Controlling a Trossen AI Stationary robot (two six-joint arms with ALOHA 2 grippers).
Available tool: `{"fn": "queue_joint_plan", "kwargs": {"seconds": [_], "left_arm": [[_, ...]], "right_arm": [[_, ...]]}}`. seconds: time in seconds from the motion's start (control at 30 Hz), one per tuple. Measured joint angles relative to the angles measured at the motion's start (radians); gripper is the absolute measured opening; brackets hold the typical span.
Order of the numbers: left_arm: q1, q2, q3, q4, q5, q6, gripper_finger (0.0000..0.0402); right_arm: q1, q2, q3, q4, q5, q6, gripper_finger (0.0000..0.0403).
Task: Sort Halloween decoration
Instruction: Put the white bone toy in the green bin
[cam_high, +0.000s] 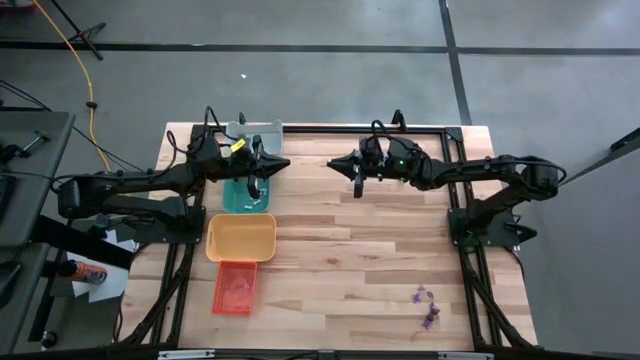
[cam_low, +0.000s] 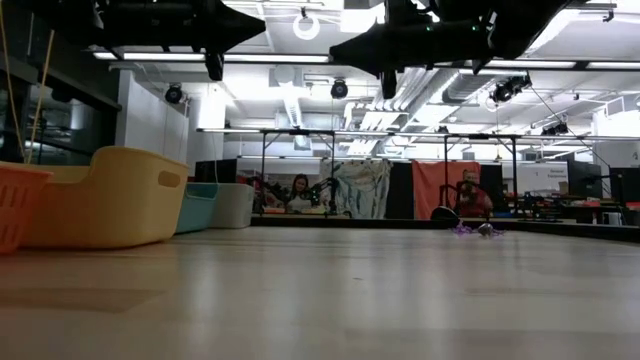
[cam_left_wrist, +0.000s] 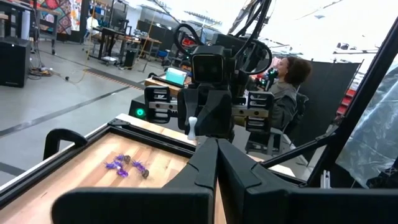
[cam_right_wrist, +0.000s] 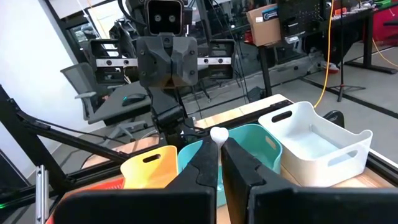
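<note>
Robotics lab: concrete floor (cam_high: 320, 80), ceiling ducts (cam_low: 290, 100), equipment benches (cam_left_wrist: 118, 37), seated person (cam_left_wrist: 283, 93).

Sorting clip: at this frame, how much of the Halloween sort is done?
Nothing looks sorted. The trinkets lie in a loose cluster near the table's corner on the right arm's side, far from the trays. A small white item is in the right gripper; the left gripper hangs shut and empty above the table. What the trays hold is unclear. Picking the purple trinkets remains.

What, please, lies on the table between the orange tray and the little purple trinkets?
Nothing: in the high view, bare wooden tabletop runs from the orange tray to the purple trinkets near the table's right front corner.
</note>
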Motion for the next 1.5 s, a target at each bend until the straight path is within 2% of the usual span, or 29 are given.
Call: {"fn": "queue_joint_plan", "kwargs": {"seconds": [0.4, 0.53, 0.67, 1.0, 1.1, 1.23, 1.5], "left_arm": [[0.000, 0.000, -0.001, 0.031, -0.001, -0.002, 0.0000], [0.000, 0.000, -0.001, 0.135, -0.004, -0.002, 0.0000], [0.000, -0.001, -0.001, 0.209, -0.018, -0.002, 0.0000], [0.000, -0.004, -0.001, 0.246, -0.037, -0.055, 0.0000], [0.000, -0.004, -0.001, 0.245, -0.037, -0.056, 0.0000], [0.000, -0.004, -0.001, 0.245, -0.037, -0.083, 0.0000], [0.001, -0.004, -0.001, 0.250, -0.061, -0.089, 0.0000]], "right_arm": [[0.007, 0.001, 0.000, -0.010, 0.000, 0.000, 0.0000], [0.028, 0.053, 0.002, -0.002, 0.004, 0.008, 0.0000], [0.057, 0.171, 0.043, 0.005, 0.014, 0.023, 0.0000], [0.102, 0.552, 0.405, 0.010, -0.009, -0.044, 0.0000], [0.093, 0.649, 0.525, 0.009, -0.052, -0.032, 0.0000], [0.084, 0.749, 0.657, 0.001, -0.120, 0.002, 0.0000], [0.085, 0.902, 0.844, -0.040, -0.119, 0.030, 0.0000]]}}
